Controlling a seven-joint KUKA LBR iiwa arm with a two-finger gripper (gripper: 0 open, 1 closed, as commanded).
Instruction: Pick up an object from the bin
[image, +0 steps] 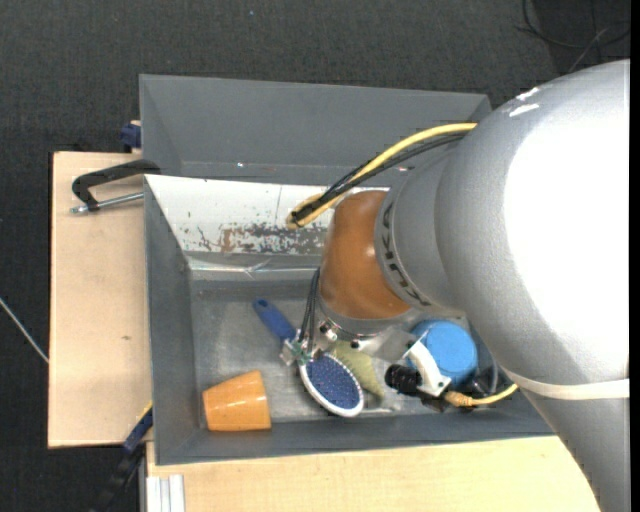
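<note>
My gripper (300, 350) reaches down from under the orange wrist cover into the front middle of the bin. It sits right at the neck of a blue hairbrush (332, 385), whose oval white-rimmed head lies toward the bin's front and whose blue handle points to the back left. Whether the gripper touches the brush I cannot tell. An olive-green soft thing (366, 372) lies against the brush head's right side. An orange plastic cup (238, 402) lies on its side in the front left corner, apart from the gripper.
A blue and white round thing (446, 352) with a black part (404, 380) lies at the front right, partly under the arm. The arm and its yellow cable cover the bin's right half. The bin's back left floor is bare.
</note>
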